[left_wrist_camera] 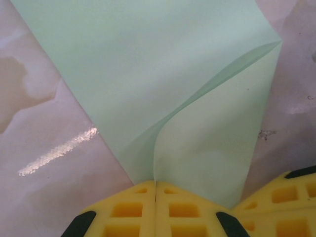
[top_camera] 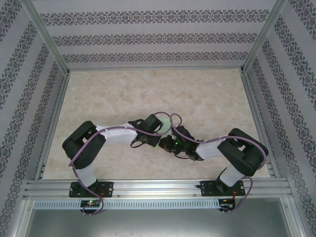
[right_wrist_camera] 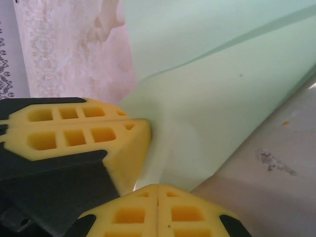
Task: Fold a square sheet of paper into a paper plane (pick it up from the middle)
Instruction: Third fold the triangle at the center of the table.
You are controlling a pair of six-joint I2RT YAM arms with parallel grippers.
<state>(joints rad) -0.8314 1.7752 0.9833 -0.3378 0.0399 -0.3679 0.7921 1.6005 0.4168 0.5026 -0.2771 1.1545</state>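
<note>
The square sheet of paper (left_wrist_camera: 148,64) is pale mint green and lies on the table with one flap (left_wrist_camera: 217,128) curled up and over it. My left gripper (left_wrist_camera: 156,183) is shut, its yellow fingertips pinching the flap's lower edge. My right gripper (right_wrist_camera: 158,186) is shut too, with the paper's (right_wrist_camera: 222,94) near edge running into its closed tips. The left gripper's fingers (right_wrist_camera: 84,131) sit just left of it, almost touching. From above, both grippers (top_camera: 162,130) (top_camera: 172,140) meet mid-table over a sliver of green paper (top_camera: 164,120). A paper plane is out of view.
The beige marbled table (top_camera: 148,94) is ringed by patterned walls and aluminium frame posts (top_camera: 47,39). A rail (top_camera: 158,190) with both arm bases runs along the near edge. A small dark speck (right_wrist_camera: 269,158) marks the tabletop beside the paper.
</note>
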